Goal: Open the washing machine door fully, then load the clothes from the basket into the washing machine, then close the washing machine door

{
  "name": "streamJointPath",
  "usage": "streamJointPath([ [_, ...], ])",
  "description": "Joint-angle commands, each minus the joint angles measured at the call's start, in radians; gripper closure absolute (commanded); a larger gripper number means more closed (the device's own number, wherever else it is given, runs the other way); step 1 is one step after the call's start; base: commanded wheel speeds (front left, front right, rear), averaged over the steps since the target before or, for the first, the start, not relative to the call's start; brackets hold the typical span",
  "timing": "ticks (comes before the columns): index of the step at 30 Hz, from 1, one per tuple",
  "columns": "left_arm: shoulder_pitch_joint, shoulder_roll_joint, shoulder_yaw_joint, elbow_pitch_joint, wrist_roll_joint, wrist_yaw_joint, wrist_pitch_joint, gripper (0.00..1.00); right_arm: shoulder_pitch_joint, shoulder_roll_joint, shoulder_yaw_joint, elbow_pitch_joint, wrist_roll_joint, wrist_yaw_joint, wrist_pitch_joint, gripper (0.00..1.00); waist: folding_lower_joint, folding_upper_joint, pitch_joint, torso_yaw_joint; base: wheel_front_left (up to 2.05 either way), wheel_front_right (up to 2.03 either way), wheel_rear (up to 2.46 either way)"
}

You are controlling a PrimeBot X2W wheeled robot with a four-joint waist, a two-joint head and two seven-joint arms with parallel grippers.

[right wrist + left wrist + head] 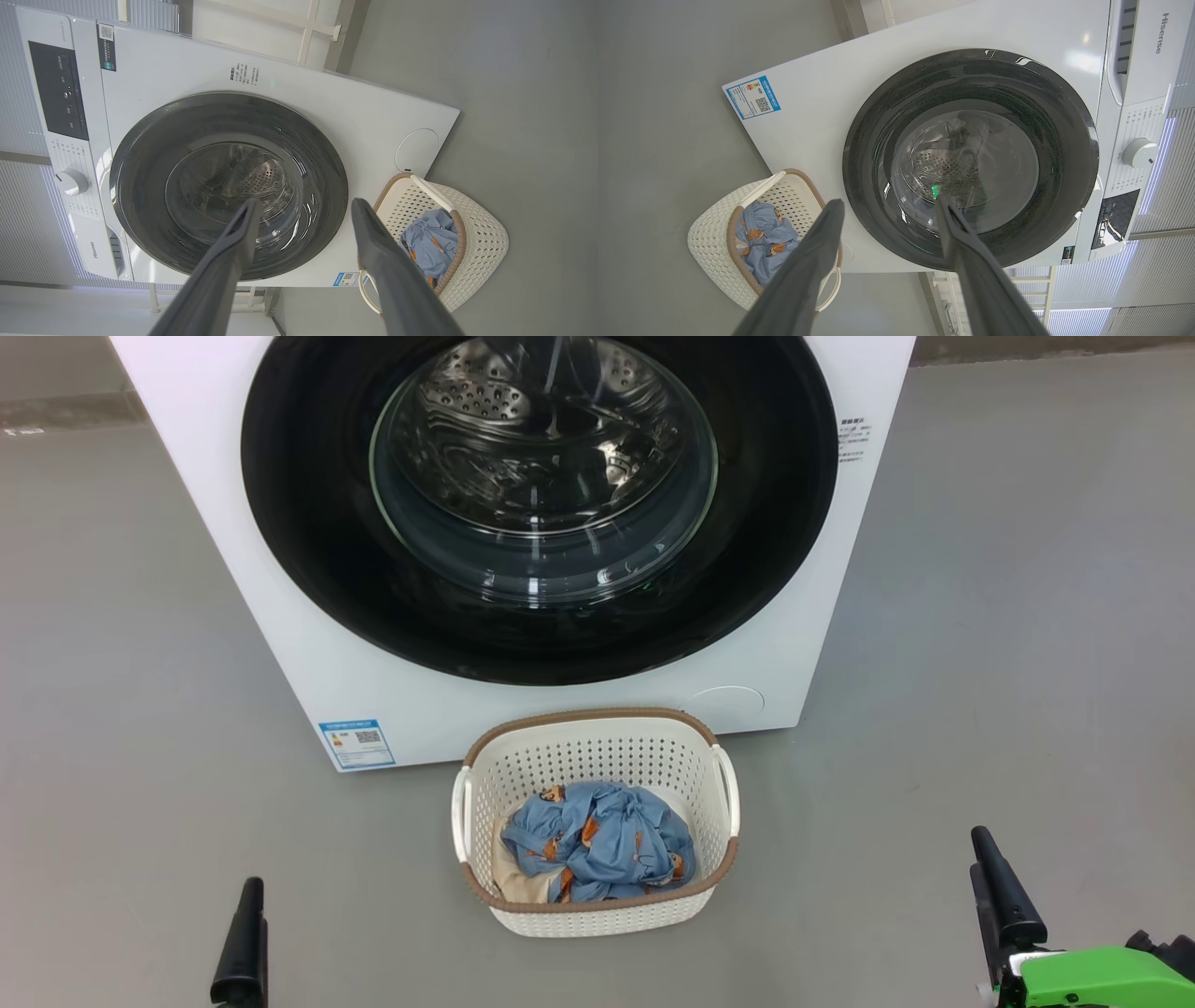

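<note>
The white washing machine (280,616) stands in front of me. The washing machine door (308,569), with its glossy black rim and bulging glass, lies flush against it, and the steel drum shows through the glass. On the floor just before it sits the cream perforated basket (597,910). The clothes (602,845), light blue with orange prints over a cream piece, fill its bottom. My left gripper (888,200) and right gripper (306,203) are both open and hold nothing. They hang well short of the door, one to each side of the basket. One dark finger of each (245,933) (1004,891) shows low in the head view.
Bare grey floor (1027,616) spreads to the left and right of the machine and basket. The machine front carries a blue label (357,743), a round service flap (726,707) and a control panel with a dial (1139,153).
</note>
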Motion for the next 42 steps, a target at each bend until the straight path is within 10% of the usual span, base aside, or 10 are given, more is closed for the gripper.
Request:
streamJointPath([
  [1, -0.039, 0.02, 0.007, -0.033, 0.02, -0.001, -0.008, 0.0, -0.043, -0.016, 0.011, -0.028, -0.014, 0.0, -0.007, 0.0, -0.0001, 0.0, 0.0, 0.0, 0.0, 0.0, 0.0],
  [42, -0.037, 0.043, -0.01, -0.065, 0.617, -0.002, -0.129, 0.0, -0.09, -0.07, 0.071, -0.058, -0.578, -0.001, -0.127, 0.0, -0.0001, 0.0, 0.017, 0.002, 0.0, 0.0, 0.0],
])
